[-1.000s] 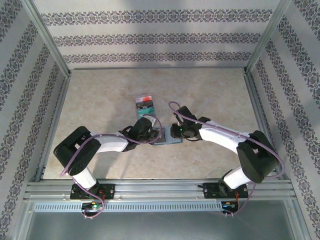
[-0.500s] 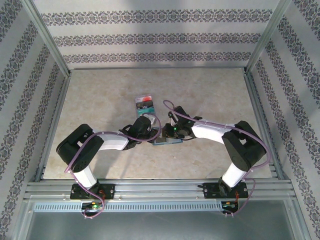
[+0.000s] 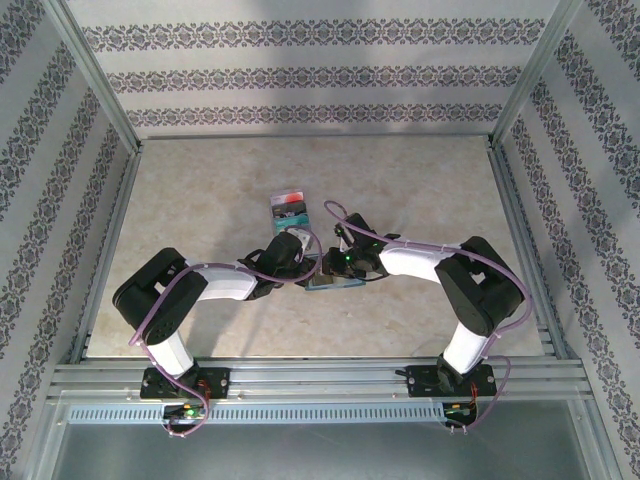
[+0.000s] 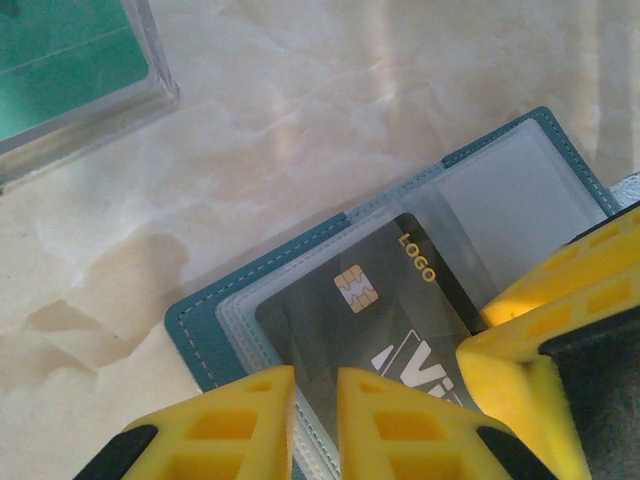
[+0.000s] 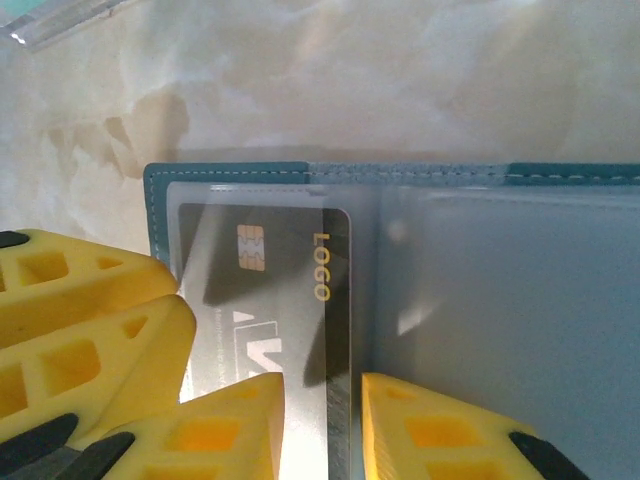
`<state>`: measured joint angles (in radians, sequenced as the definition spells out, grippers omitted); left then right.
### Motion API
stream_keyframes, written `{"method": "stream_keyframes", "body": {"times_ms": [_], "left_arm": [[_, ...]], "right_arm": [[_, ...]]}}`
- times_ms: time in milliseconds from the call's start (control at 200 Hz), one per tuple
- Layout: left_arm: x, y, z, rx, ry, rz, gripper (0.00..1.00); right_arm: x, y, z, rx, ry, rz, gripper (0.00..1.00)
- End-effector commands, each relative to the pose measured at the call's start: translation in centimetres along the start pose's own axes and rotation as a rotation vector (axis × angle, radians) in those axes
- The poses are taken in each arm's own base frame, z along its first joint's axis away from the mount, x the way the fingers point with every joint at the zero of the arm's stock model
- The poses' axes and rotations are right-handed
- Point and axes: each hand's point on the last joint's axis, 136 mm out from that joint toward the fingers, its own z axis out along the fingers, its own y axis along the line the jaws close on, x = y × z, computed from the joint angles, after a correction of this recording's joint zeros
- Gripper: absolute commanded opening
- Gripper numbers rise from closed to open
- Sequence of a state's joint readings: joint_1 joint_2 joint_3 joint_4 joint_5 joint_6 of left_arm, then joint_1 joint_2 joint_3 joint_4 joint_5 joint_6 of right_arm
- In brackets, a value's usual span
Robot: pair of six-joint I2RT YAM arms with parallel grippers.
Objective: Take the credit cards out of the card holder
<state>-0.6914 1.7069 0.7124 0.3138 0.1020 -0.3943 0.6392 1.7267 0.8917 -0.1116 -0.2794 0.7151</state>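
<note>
The card holder (image 3: 332, 284) lies open and flat on the table, teal-blue with clear sleeves (image 4: 205, 335) (image 5: 240, 172). One of the credit cards, black with a gold chip (image 4: 365, 305) (image 5: 265, 285), sits inside the left sleeve. My left gripper (image 3: 305, 268) (image 4: 316, 385) stands over the sleeve's outer edge with only a narrow gap between its jaws. Nothing is pinched in that gap. My right gripper (image 3: 335, 264) (image 5: 322, 405) is a little open, with the card's inner edge showing flat in its gap. Its yellow fingers (image 4: 540, 340) show beside the left gripper.
A clear case (image 3: 291, 208) (image 4: 70, 70) with a teal-green and a red card lies just beyond the holder. Metal frame rails (image 3: 320, 375) run along the near edge, and patterned walls close in the other three sides. Bare table stretches to the far left and right.
The right arm has folded and its gripper has slid left onto the holder, close to the left gripper. The left jaws have narrowed; the holder has stayed in place.
</note>
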Motion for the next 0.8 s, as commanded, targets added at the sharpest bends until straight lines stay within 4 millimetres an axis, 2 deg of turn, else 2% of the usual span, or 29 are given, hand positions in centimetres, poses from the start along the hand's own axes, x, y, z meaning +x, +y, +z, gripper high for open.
{"method": "stream_keyframes", "body": {"times_ms": [0, 355, 660, 794], "left_arm": [[0.6, 0.7, 0.4, -0.010, 0.024, -0.006, 0.17], [1.0, 1.1, 0.4, -0.027, 0.043, 0.006, 0.16], [1.1, 1.2, 0.3, -0.035, 0.049, 0.009, 0.16], [1.2, 1.3, 0.2, -0.040, 0.051, 0.008, 0.16]], "right_arm": [[-0.4, 1.1, 0.2, -0.081, -0.004, 0.029, 0.27], [-1.2, 3.0, -1.2, -0.309, -0.029, 0.097, 0.26], [-1.4, 3.4, -2.0, -0.372, -0.044, 0.113, 0.23], [-1.3, 3.5, -2.2, -0.388, -0.047, 0.113, 0.18]]}}
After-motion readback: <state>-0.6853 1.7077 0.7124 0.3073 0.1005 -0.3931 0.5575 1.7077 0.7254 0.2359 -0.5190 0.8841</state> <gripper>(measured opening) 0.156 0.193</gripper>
